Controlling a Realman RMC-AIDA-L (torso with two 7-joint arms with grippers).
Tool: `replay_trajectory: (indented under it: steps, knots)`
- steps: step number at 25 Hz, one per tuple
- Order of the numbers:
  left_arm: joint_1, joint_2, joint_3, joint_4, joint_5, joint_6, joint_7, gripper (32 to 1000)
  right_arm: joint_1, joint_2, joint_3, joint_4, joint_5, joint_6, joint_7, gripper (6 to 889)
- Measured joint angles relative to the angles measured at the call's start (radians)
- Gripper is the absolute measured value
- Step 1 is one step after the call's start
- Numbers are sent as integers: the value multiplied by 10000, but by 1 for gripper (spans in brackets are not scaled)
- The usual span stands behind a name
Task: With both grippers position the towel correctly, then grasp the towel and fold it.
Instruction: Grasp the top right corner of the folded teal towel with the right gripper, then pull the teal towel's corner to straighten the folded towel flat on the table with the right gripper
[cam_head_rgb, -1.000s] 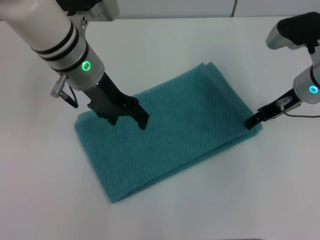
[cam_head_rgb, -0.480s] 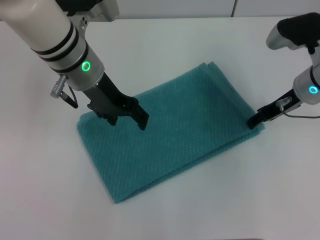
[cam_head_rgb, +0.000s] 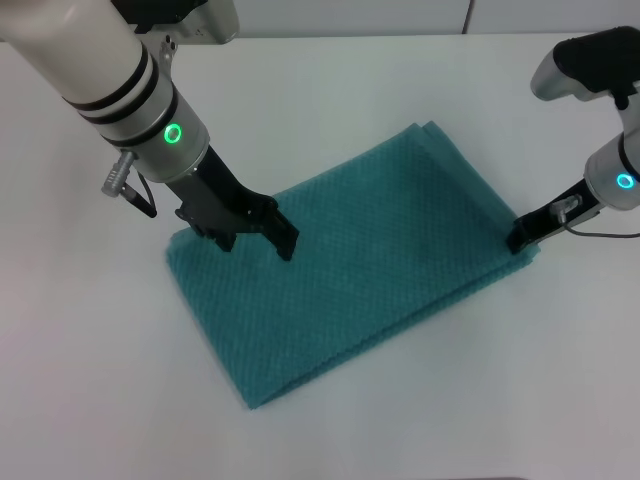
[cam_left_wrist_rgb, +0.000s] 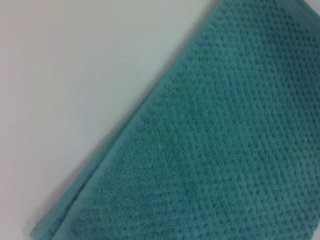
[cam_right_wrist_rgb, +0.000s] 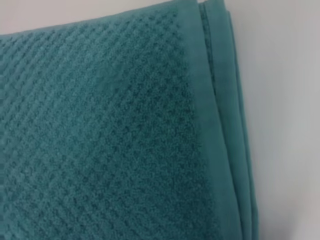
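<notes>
Two grippers and one towel make up the whole scene on the white table (cam_head_rgb: 330, 80), so the towel serves as the landmark.

At the towel's left end, the left gripper (cam_head_rgb: 255, 238) hovers with its dark fingers above the upper left corner region, not touching the waffle surface. Those fingers are spread apart in the head view, and the left wrist view shows only cloth and bare table. The risk here, as I judge it, is that any flat press drags the top layer without the layers beneath, so the stack shears and the edges stop lining up.

One towel (cam_head_rgb: 350, 260), teal and folded into layers, lies diagonally across the middle of the table, its long side running from lower left to upper right.

At the towel's right corner, the right gripper (cam_head_rgb: 520, 237) meets the edge where the layered hems show in the right wrist view. Its fingers look pinched on that corner, though the contact is small and I cannot be sure how many layers it holds. If it has caught only some of them, a pull would likely peel the stack open. Uneven motion between the two arms could also twist or bunch the cloth.
</notes>
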Motion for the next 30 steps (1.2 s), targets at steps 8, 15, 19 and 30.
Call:
replay_trajectory:
  steps: [8, 15, 19, 30]
  knots:
    - [25, -1, 0, -13, 0, -28, 11, 834, 0, -2, 1, 20, 0, -6, 11, 141]
    - [160, 17, 0, 30, 3, -45, 16, 834, -1, 45, 1, 7, -2, -92, -43, 78]
    - [267, 42, 1, 42, 29, -46, 28, 834, 0, 229, 1, -108, -1, -337, -85, 77]
    - [467, 87, 0, 139, 92, -70, 15, 835, -111, 498, -2, -374, 81, -1256, -445, 76]
